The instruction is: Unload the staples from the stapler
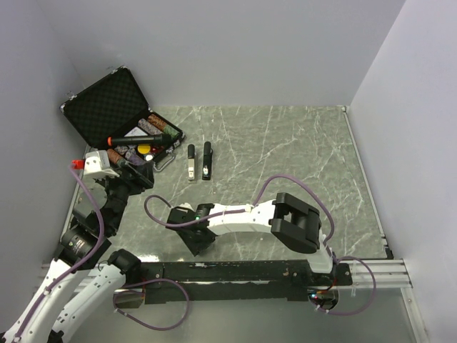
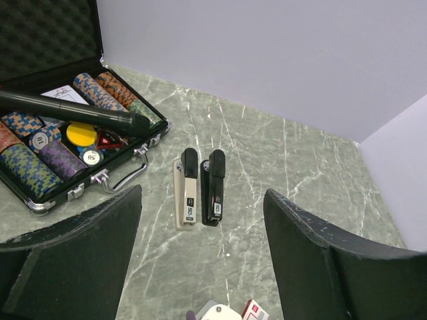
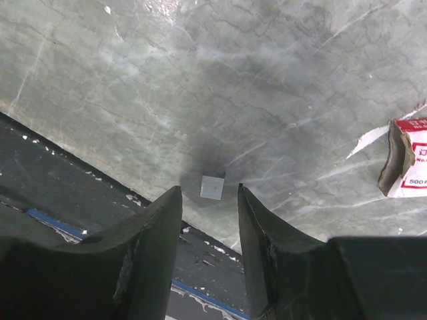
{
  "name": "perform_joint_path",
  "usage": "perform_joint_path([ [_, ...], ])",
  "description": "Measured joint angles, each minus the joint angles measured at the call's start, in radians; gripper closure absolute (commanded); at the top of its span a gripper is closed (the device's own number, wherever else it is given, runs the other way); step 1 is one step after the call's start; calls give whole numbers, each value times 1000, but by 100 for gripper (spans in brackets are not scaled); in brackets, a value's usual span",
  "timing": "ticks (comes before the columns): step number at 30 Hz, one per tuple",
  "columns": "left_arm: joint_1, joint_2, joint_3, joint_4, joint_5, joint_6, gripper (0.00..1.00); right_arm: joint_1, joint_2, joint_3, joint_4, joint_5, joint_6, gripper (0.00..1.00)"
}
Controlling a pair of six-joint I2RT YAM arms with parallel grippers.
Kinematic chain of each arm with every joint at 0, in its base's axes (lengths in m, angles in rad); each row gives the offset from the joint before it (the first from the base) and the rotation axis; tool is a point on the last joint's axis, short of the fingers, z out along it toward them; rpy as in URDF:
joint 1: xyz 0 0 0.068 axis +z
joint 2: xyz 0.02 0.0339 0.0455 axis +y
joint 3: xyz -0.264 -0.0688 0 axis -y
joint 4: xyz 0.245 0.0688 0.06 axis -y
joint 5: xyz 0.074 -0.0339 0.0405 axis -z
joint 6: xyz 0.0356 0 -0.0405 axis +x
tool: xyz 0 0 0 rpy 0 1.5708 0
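Where the table (image 3: 280, 100) ends, the right hand (image 3: 210, 195) hovers, holding nothing.

The left arm (image 1: 43, 300) and right arm (image 1: 243, 213) are white with black joints, purple cables (image 1: 285, 176) loop along them, and their black fingers (image 2: 320, 260) look scratched.

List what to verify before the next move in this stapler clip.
1. Left gripper open: ok.
2. Beige stapler and black stapler in the left wrist view, nothing touching them: ok.
3. Which one holds staples: cannot tell.
4. A stapler opened for unloading: not ok, both look closed.
5. Right gripper empty: ok, open over a small grey piece.
6. Case clear of the staplers: ok, apart on their left.
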Motion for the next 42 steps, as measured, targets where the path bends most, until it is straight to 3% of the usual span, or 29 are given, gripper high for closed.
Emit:
perform_joint_path([
  [16, 0, 2, -4, 0, 0, 0, 22, 0, 29, 35, -23, 19, 4, 60],
  [24, 0, 2, -4, 1, 0, 0, 22, 0, 31, 37, -34, 30, 10, 69],
  [31, 0, 11, -4, 1, 0, 0, 22, 0, 31, 37, -44, 48, 19, 85],
  [42, 0, 20, -4, 1, 0, 0, 22, 0, 15, 18, -39, 76, 38, 88],
])
